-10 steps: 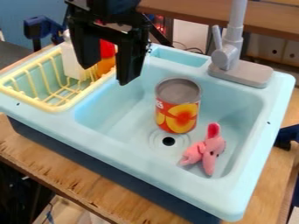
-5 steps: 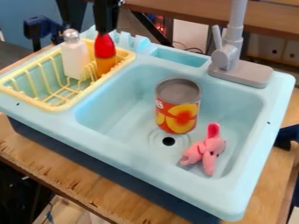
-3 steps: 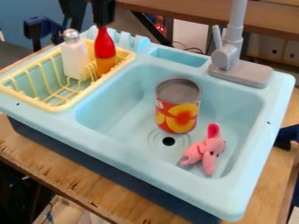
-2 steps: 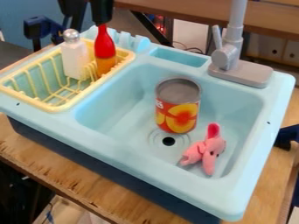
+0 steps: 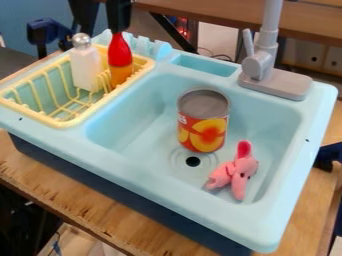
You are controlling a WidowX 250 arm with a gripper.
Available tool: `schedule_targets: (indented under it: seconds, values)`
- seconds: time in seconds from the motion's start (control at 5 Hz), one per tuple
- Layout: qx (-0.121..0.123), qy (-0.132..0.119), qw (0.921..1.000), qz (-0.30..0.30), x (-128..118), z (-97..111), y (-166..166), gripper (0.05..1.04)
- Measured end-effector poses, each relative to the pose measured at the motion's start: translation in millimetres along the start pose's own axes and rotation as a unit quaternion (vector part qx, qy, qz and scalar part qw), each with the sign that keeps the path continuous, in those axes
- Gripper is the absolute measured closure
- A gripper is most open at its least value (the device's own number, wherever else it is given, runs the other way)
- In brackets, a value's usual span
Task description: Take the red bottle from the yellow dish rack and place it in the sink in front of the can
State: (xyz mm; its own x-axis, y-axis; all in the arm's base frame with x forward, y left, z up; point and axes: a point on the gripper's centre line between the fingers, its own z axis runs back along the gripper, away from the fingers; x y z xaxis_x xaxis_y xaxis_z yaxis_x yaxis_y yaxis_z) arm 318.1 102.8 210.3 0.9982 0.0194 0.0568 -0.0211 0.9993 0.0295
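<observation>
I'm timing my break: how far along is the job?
Seemingly settled: the white shaker stands in the yellow rack. In hand: the red-and-orange bottle, also racked, with the end effector at its top; whether gripped, I cannot tell. Possibly left: the can and pink toy in the sink.

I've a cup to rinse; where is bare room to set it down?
Free: the basin floor between the can and the rack-side wall, and the near end of the yellow rack. Crowded: its far end, with the white shaker, red bottle and black arm, and beside the drain, where the pink plush lies.
</observation>
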Motion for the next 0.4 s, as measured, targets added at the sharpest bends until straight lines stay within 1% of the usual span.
schedule_targets:
  seconds: [0.4]
  values:
    - [-0.008,0.010,0.9999,0.002,17.5,-16.9,3.2,0.082]
